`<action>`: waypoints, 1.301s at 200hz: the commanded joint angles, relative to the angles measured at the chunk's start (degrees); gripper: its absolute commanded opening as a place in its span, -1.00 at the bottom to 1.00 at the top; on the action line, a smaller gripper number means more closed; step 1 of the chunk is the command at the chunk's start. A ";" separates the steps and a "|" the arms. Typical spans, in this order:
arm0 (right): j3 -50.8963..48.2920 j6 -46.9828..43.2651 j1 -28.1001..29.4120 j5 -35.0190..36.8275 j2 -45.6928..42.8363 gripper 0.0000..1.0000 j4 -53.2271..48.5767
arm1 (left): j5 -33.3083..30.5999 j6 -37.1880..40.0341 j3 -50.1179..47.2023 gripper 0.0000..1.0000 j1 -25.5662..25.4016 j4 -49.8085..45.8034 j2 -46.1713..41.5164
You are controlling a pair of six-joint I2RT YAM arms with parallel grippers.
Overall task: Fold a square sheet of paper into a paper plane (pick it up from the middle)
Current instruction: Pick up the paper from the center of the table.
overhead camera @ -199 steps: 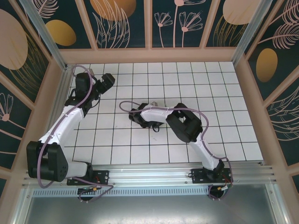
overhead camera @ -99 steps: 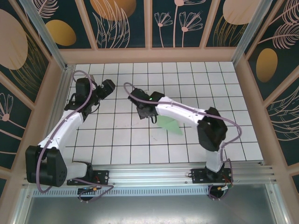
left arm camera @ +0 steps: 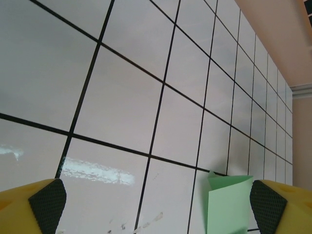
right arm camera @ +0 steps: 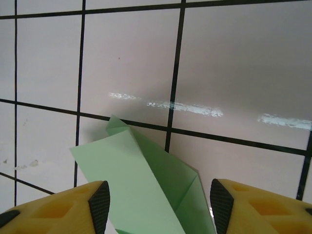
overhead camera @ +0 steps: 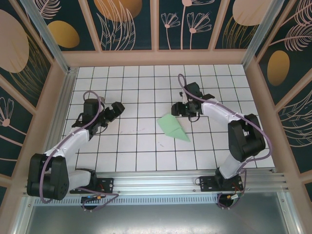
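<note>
I see the paper plane flat on the counter. Right end effector just beyond it, spread, empty. Left end effector well left, spread.

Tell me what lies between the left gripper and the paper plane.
Nothing but bare tiled table separates the left gripper from the paper plane, seen in the top external view.

Robot test cell, floral-panelled walls, gridded white table (aluminium frame)
</note>
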 commanded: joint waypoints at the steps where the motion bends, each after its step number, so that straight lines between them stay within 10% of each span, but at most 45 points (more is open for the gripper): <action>1: -1.88 -4.36 -1.53 -10.31 2.39 0.17 6.21 | 3.34 -1.30 -2.21 0.97 -0.09 3.62 -1.81; 85: -5.87 -8.66 -5.86 -25.00 8.40 -0.13 15.72 | 8.13 -1.25 -7.34 0.97 -2.20 5.15 -1.86; 143: -5.62 -7.33 -6.49 -30.59 10.43 -0.74 18.36 | 10.75 -5.20 -11.69 0.97 -6.10 14.62 -2.19; 260: -11.76 52.44 -3.12 -36.39 -1.93 -0.83 63.31 | 5.70 -18.81 -17.62 0.97 -19.20 47.59 -9.17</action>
